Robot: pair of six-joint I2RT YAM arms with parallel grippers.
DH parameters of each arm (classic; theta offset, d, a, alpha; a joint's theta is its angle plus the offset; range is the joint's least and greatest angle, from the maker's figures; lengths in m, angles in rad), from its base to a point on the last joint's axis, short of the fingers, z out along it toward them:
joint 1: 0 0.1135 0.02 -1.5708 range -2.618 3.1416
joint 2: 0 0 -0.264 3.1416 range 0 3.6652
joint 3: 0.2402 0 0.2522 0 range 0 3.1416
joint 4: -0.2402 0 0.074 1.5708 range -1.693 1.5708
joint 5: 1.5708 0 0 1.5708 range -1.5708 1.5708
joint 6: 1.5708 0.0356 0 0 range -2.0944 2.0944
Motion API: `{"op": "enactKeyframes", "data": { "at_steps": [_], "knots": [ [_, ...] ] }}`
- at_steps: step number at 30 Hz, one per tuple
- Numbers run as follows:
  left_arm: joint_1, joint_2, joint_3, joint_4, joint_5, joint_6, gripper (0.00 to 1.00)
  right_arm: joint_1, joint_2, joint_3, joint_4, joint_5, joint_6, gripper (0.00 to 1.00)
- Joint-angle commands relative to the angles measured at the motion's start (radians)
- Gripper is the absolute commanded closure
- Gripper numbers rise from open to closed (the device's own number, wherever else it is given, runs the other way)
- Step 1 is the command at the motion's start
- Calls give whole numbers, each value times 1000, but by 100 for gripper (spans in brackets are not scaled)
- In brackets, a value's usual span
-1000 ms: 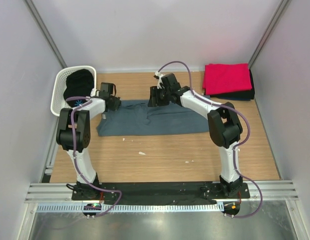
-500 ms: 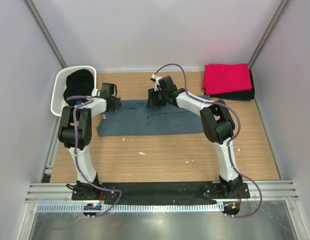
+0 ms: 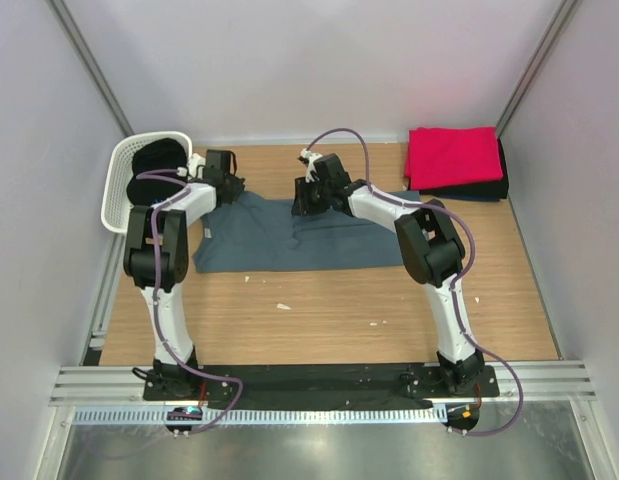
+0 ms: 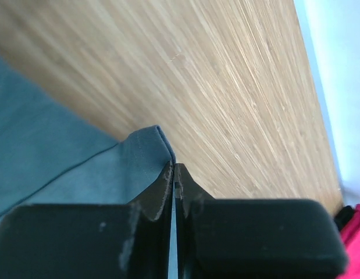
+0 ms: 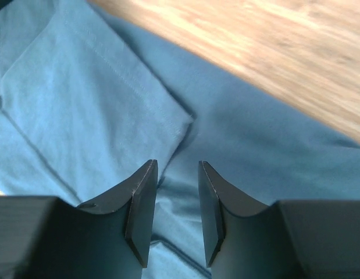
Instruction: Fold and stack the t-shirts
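Blue shirt: the blue shirt (image 3: 299, 238) is lying spread flat on the counter (image 3: 339, 310), long side running left to right, looking already folded once lengthwise.
Left hand: the left hand (image 4: 173, 174) is clenching on the blue shirt's far-left corner, with the hem pinched between its shut jaws and rising a little off the wood.
Right hand: the right hand (image 5: 177, 171) is staying released, jaws parted, hanging over a sleeve near the middle of the blue shirt's far edge; whether it is touching the cloth is not clear.
Step in hand: the arms are probably taking hold of the far edge for another fold.
Next move: the right hand is needing to sink onto the cloth below it and close, so both hands are carrying the far edge level toward the near one.
Red shirt: the red shirt (image 3: 451, 155) is sitting folded on a dark shirt (image 3: 489, 188), beyond the blue shirt's right end.
Black shirt: the black shirt (image 3: 157, 165) is waiting bunched in the basket (image 3: 114, 200), just off the blue shirt's far-left corner.
Hard to make out: the arms are covering the blue shirt's far edge from above; how many dark shirts are lying under the red shirt is not showing; how many layers the left hand is gripping is not clear.
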Motion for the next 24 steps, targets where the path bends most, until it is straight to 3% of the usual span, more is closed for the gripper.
{"op": "enactKeyframes", "data": {
  "at_steps": [1,9,24],
  "knots": [
    [-10,47,63,54,-4,67,96,5,-16,23,46,79,14,60],
    [-34,44,81,53,-41,148,96,4,-30,7,41,92,34,61],
    [-54,-4,57,30,-122,223,98,8,96,142,15,10,103,60]
  ]
}}
